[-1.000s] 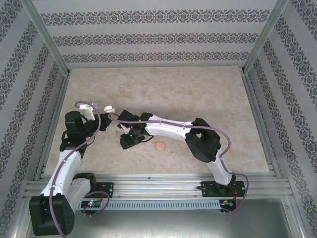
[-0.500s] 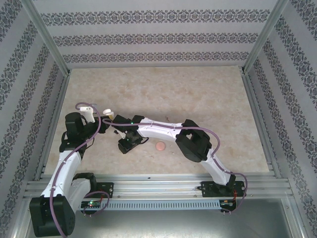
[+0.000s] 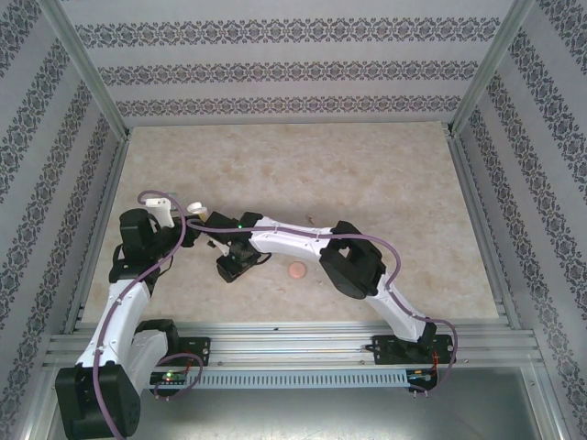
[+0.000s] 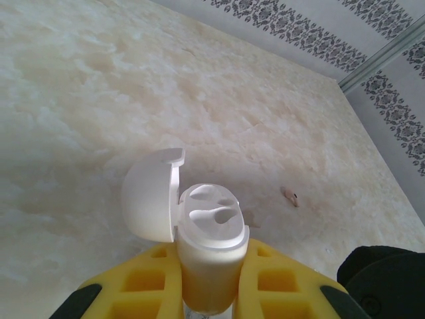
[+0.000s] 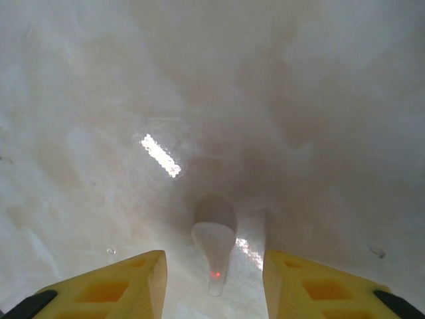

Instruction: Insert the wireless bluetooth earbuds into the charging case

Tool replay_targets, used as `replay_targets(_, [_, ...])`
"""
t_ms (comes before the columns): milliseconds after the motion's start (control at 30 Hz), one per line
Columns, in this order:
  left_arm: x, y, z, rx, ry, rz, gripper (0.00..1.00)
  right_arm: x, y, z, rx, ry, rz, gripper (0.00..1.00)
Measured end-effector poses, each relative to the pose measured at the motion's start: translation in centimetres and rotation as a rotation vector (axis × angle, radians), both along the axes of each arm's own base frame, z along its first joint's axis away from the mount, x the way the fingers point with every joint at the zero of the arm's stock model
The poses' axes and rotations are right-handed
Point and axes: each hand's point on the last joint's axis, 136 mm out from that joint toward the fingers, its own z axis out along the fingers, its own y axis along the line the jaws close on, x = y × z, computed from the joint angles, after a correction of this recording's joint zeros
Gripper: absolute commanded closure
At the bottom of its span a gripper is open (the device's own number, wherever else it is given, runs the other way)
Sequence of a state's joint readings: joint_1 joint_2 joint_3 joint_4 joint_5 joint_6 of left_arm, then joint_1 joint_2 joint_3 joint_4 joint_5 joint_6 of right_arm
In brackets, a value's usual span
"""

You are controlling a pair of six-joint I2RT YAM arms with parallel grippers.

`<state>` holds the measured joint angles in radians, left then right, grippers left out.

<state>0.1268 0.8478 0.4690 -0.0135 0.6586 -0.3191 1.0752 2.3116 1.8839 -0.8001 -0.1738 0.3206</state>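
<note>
1. Starting on the left: the left hand [image 4: 211, 260] is clamping the charging case [image 4: 211, 229] by its lower body, with the yellow fingers [image 4: 143, 282] squeezing in from both sides. The case is pointing top-up toward the wrist camera. Its lid [image 4: 149, 203] is hanging open off to the left side, and both little wells in the top are sitting empty.
2. A bit right of the case in that same wrist view, a small tan-pink piece [image 4: 289, 195] is lying on the surface [image 4: 99, 100], well apart from the case. It's too tiny for me to tell what it is.
3. Next over, the right arm is reaching across toward the left one, and the right hand [image 5: 212, 264] is pointing down at the surface. Its jaws are standing partway apart and aren't gripping anything.
4. One of the wireless bluetooth earbuds [image 5: 214, 236] is lying on the surface right between those fingers, with a gap showing on each side. Its rounded end is facing away from the hand, and the stem is pointing back toward it with a tiny red dot glowing on it.
5. Furthest right, from overhead, a round pink disc [image 3: 295, 270] is sitting flat on the surface, near the right hand but not touching it.
</note>
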Motion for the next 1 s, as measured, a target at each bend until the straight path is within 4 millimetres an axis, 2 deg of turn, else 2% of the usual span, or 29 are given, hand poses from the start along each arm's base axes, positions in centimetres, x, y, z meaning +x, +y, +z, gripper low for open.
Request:
replay_targets(200, [-0.2, 0.3, -0.9, 0.004, 0.021, 0.015, 1.00, 0.0, 0.1, -0.7, -0.006, 0.012, 0.011, 0.69])
replay_targets(367, [-0.2, 0.2, -0.9, 0.000, 0.021, 0.010, 1.00, 0.4, -0.1, -0.7, 0.002, 0.028, 0.007, 0.84])
replay_targets(533, [-0.5, -0.4, -0.9, -0.018, 0.022, -0.024, 1.00, 0.6, -0.2, -0.7, 0.046, 0.054, -0.007, 0.87])
replay_targets(633, [-0.8, -1.0, -0.9, -0.036, 0.022, -0.058, 1.00, 0.6, -1.5, -0.6, 0.066, 0.056, -0.030, 0.89])
replay_targets(767, [-0.6, -1.8, 0.0, -0.061, -0.023, -0.116, 1.00, 0.6, -5.0, -0.2, 0.059, 0.055, -0.104, 0.90])
replay_targets(833, [-0.4, -2.2, 0.6, -0.075, -0.058, -0.146, 1.00, 1.1, -6.9, 1.0, 0.065, 0.032, -0.149, 0.90])
replay_targets(900, [-0.1, -2.7, 1.2, -0.096, -0.090, -0.175, 1.00, 1.9, -8.8, 3.2, 0.091, -0.014, -0.198, 0.91])
replay_targets(1000, [0.4, -3.6, 1.9, -0.135, -0.129, -0.230, 1.00, 3.5, -11.1, 8.6, 0.179, -0.125, -0.262, 0.93])
